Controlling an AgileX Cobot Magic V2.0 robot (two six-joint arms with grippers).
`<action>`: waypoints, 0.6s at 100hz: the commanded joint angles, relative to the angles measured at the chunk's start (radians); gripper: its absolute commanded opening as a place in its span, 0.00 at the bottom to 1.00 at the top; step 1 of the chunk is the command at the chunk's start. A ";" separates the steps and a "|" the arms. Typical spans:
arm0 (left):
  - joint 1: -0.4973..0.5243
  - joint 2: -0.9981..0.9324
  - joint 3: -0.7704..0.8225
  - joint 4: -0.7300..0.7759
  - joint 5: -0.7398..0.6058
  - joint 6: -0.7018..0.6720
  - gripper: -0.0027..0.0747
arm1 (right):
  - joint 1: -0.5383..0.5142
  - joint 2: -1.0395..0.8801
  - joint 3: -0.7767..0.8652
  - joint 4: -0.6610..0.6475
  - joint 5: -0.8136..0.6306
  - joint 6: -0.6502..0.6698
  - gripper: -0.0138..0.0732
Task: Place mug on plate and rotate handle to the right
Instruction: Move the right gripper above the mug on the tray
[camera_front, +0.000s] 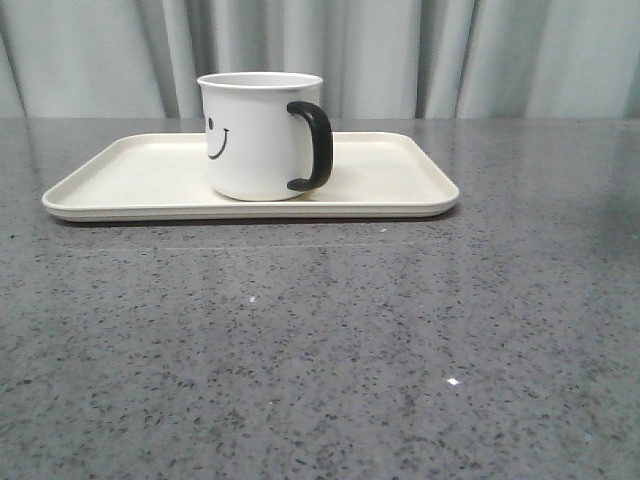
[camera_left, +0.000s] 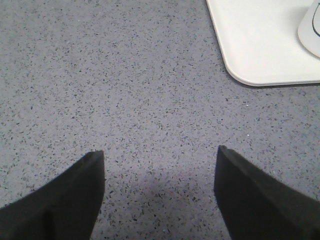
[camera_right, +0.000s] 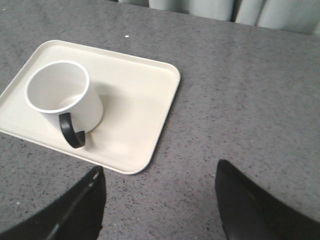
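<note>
We see the mug (camera_front: 258, 135) standing upright on the plate (camera_front: 130, 175), a little toward the middle of it, with the plate resting on the speckled grey table (camera_front: 320, 350). In the front view the handle (camera_front: 313, 146) points to the right and slightly toward us, and part of the black smiley print shows on the mug's left side. A grey curtain (camera_front: 420, 50) hangs behind the table.

Our left gripper (camera_left: 160, 170) hovers above bare table with its jaws spread wide and nothing between them; a corner of the plate and an edge of the mug show at the side of that view. Our right gripper (camera_right: 159, 185) is likewise spread wide and empty, well apart from the mug, looking down at the plate from beyond its right end
</note>
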 joint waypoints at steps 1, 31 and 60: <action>0.003 0.006 -0.028 -0.005 -0.068 -0.010 0.63 | 0.056 0.051 -0.075 0.020 -0.053 -0.013 0.71; 0.003 0.006 -0.028 -0.005 -0.068 -0.010 0.63 | 0.260 0.295 -0.239 -0.140 -0.066 0.105 0.71; 0.003 0.006 -0.028 -0.005 -0.068 -0.010 0.63 | 0.345 0.495 -0.406 -0.186 -0.063 0.187 0.71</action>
